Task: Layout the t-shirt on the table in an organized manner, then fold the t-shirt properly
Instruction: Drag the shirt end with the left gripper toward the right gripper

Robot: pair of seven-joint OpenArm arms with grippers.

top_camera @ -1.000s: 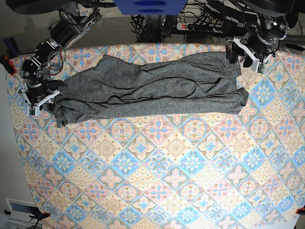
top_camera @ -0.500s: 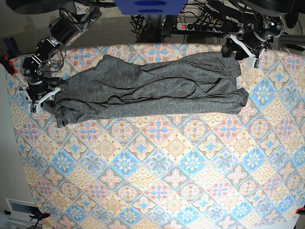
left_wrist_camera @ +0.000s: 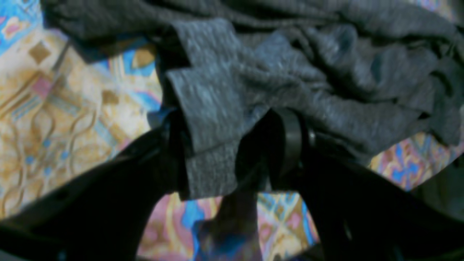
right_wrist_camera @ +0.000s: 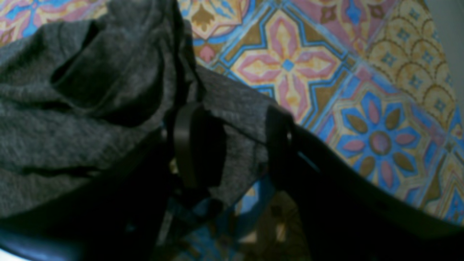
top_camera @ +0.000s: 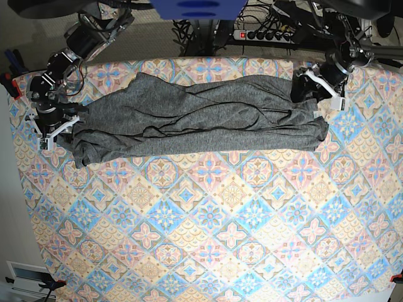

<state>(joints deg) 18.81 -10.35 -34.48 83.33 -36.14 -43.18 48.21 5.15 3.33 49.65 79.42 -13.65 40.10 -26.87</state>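
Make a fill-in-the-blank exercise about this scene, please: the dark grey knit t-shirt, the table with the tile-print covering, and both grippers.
1. The dark heather-grey knit t-shirt lies bunched in a long band across the ____ part of the tile-print table in the base view.
2. The left gripper has a fold of ____ between its fingers.
3. The right gripper is at the shirt's end on the ____ side of the base view.

Missing words: upper; fabric; left
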